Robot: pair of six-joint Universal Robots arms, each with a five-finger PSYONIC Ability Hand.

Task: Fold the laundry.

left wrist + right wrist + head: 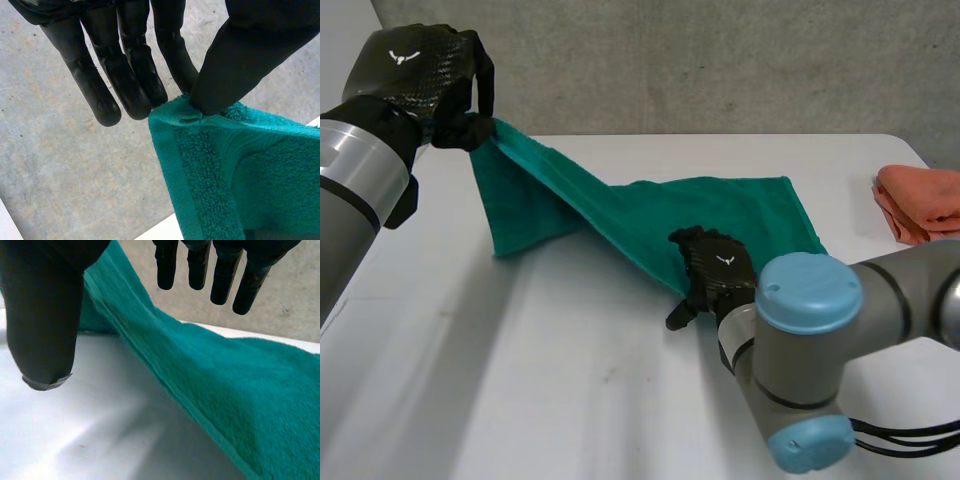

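You're pinching a towel corner in your left hand, holding it up off the table; the taut edge is sloping toward your right hand, spread open astride it.

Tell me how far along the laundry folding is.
Done: the orange cloth at the table's right side lies folded. In hand: the left hand pinches one corner of the teal towel and holds it up off the table; the right hand, open, sits at the towel's near edge. Left: laying the fold over.
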